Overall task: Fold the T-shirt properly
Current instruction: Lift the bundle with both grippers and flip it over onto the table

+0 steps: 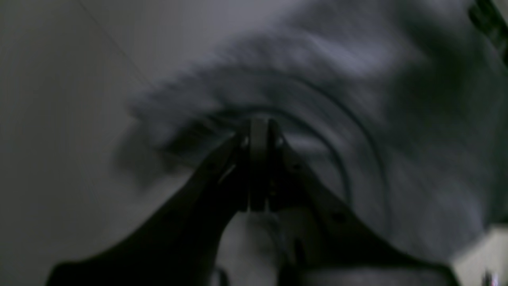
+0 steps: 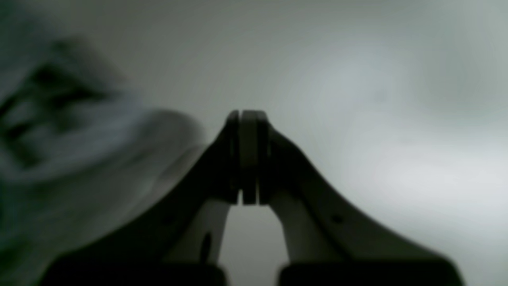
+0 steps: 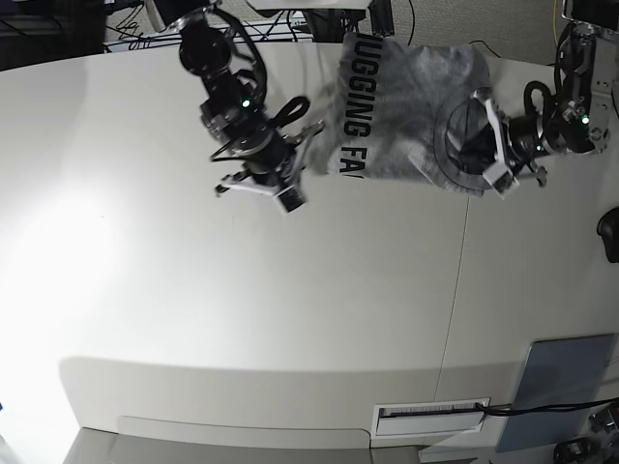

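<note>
Fingers: left gripper (image 1: pixel 258 131) pinched shut at T-shirt (image 3: pixel 411 106) neck rib, right gripper (image 2: pixel 247 119) shut on shirt's edge. Shirt held up off table (image 3: pixel 193 319), lettering up; no fold done yet.

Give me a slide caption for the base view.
Two arms over a white table, grey T-shirt held up at the far edge.

T-shirt (image 3: pixel 416 106): soft heather-grey knit cloth, matt, with flat black printed lettering; ribbed collar band. Table (image 3: pixel 193 290): smooth, pale, lightly sheened where light falls at its left edge. Left gripper (image 1: pixel 258 131) fingers: dark matt plastic. Pad (image 3: pixel 556 387) at the right edge: flat, matt, grey-blue.
</note>
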Robot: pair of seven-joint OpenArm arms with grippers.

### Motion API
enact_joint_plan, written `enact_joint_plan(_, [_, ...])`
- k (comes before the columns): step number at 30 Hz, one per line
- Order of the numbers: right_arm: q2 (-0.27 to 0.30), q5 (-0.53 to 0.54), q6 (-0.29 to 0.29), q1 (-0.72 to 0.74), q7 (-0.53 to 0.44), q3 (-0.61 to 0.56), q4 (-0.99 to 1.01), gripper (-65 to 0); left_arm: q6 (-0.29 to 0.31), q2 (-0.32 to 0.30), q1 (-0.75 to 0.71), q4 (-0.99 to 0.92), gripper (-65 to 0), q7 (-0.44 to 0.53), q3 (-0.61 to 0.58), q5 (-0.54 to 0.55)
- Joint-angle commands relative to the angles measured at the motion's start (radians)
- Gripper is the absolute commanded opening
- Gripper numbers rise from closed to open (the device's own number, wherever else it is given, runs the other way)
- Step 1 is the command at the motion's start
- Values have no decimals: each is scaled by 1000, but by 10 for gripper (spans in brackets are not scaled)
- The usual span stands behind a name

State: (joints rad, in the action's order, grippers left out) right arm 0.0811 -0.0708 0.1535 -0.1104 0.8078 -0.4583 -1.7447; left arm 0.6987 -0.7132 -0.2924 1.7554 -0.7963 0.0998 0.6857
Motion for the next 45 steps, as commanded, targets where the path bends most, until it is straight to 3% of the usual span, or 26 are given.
enact_joint_plan(1, [-3, 3, -1, 17, -20, 13, -13, -650, -1, -34, -14, 13, -650, 10, 10, 11])
enact_joint_plan(8, [-10, 72, 29, 69, -54, 38, 72, -650, -1, -104, -91, 13, -650, 10, 10, 11])
enact_joint_plan(14, [-65, 78, 37, 142, -69, -2, 197, -650, -1, -92, -144, 11, -650, 11, 6, 58])
enact_joint_plan(18, [-91, 78, 37, 175, -66, -39, 201, -650, -1, -42, -154, 11, -650, 20, 5, 101])
enact_joint_plan(21, [-109, 77, 37, 179, -63, -56, 201, -650, -1, 7, -154, 10, -650, 83, 5, 98])
enact_joint_plan(26, [-106, 73, 36, 176, -25, -59, 201, -650, -14, 92, -134, 5, -650, 231, 5, -50])
enact_joint_plan(28, [-101, 71, 36, 176, -4, -59, 201, -650, -37, 130, -103, -16, -650, 246, 5, -99])
enact_joint_plan(35, [-100, -14, 5, 174, 31, -59, 200, -650, -36, 266, 82, -205, -650, 297, 5, -221])
enact_joint_plan(40, [-100, -78, -18, 169, 69, -58, 200, -650, -36, 296, 246, -336, -650, 399, 5, -330])
enact_joint_plan(45, [-95, -114, -58, 152, 82, -57, 200, -650, -36, 279, 374, -354, -650, 404, 5, -361])
